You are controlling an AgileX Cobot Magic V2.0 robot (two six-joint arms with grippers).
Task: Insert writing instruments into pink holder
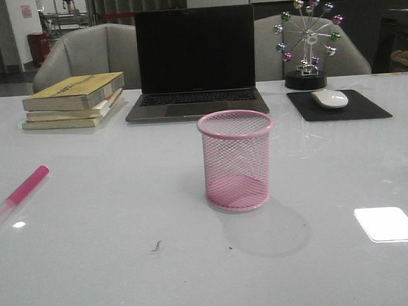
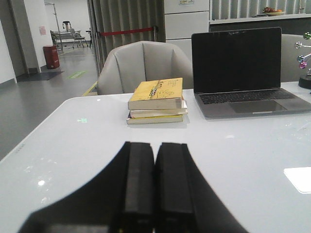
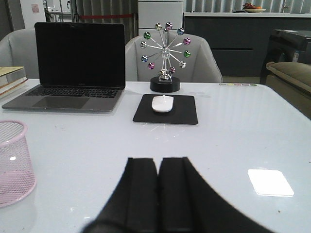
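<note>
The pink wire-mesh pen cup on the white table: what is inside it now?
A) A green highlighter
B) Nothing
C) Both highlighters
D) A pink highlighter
B: the pink wire-mesh pen cup stands empty, while the pink highlighter marker lies on the white table far to its left.

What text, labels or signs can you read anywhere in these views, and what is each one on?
Nothing reads clearly.
Top yellow book: dark print on the cover, too blurred to read.
Wall notice in the hallway: too small to read.
Green floor mark: shape only, no legible letters.
Laptop: screen black, no visible brand.
Pink highlighter and pink holder: no visible print.
</note>
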